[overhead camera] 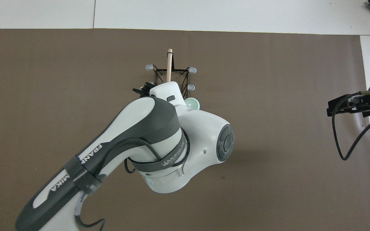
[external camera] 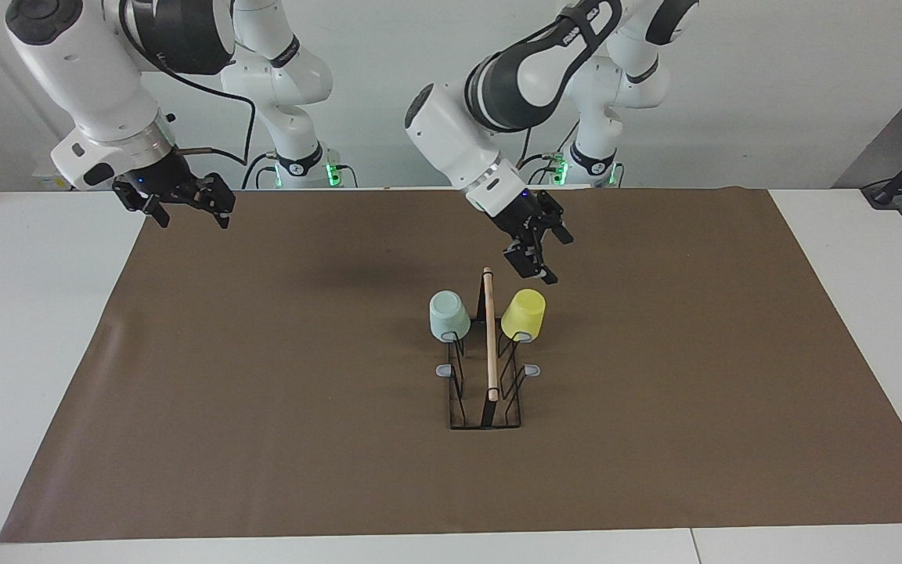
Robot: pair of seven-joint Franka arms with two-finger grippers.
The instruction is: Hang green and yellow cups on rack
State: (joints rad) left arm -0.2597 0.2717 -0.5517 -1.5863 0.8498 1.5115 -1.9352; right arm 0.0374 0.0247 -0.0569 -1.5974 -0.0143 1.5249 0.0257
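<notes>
The yellow cup (external camera: 523,314) and the green cup (external camera: 449,315) both sit upside down on prongs at the robot end of the rack (external camera: 487,368), one on each side of its wooden handle (external camera: 488,333), which runs straight away from the robots. The left gripper (external camera: 539,249) hangs in the air with its fingers apart and holds nothing; the yellow cup is just below it, so this arm is much the nearer one. The right gripper (external camera: 182,205) waits over the right arm's end of the table, open and empty too, well apart from the rack, and I think the job looks done.
</notes>
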